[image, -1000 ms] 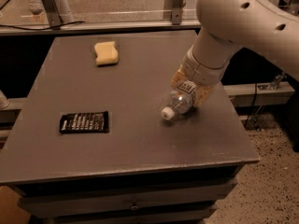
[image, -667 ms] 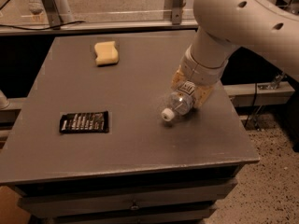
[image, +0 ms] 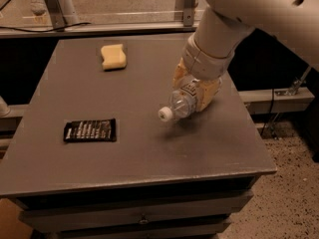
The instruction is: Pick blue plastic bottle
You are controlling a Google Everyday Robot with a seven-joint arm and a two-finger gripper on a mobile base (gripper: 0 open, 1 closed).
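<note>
While the gripper [image: 198, 92] pinches the small clear bluish plastic bottle [image: 180, 102] by its labelled body over the right side of the grey table [image: 124, 148] — cap tilted down-left — you should judge it light, thin-walled and slippery, best gripped mid-body, gently

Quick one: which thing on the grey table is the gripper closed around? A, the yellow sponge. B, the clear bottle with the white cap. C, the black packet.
B: the gripper, over the right side of the table, is clamped on the blue plastic bottle, while the yellow sponge and the black packet lie apart from it, untouched.
</note>
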